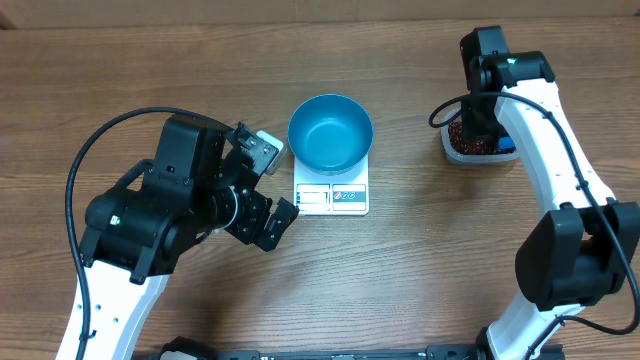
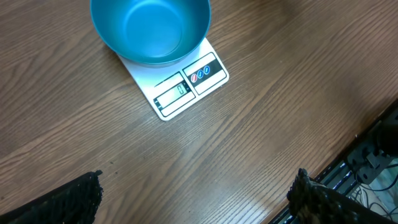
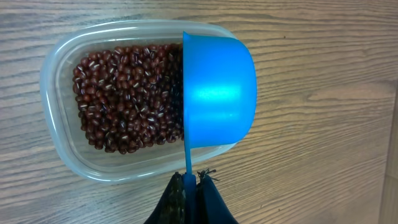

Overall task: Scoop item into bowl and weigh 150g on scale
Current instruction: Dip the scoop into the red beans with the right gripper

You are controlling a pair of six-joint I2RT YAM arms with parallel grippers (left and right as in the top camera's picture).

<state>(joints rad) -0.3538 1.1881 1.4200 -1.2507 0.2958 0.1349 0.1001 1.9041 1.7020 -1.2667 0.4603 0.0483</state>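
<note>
Closest to us, the left gripper (image 1: 270, 186) hangs over the table (image 1: 420, 260) with its fingers spread wide, pinching nothing. It sits just beside the front left corner of the scale (image 1: 333, 197).

The scale lies flat with its display (image 2: 172, 95) facing us, though we cannot read the figures at this size. On the rear part of the scale stands the blue bowl (image 1: 330, 130), upright and overhanging the platform. Both views into it show a bare blue bottom, so we judge that nothing has been weighed yet.

Farther off to the right, well apart from the scale, the right gripper (image 3: 191, 202) is pressed together on the thin handle of the blue scoop (image 3: 217, 93). The scoop is turned on its side over one end of the clear tub (image 3: 56, 124), its mouth facing the beans (image 3: 124, 93). The beans lie in a loose layer across the tub floor. We cannot tell whether any are inside the scoop.

As we read it, the setup is done: bowl on scale, scoop in hand at the beans. The first scoopful, the carrying across, the pouring and the topping up to the target weight all remain.
</note>
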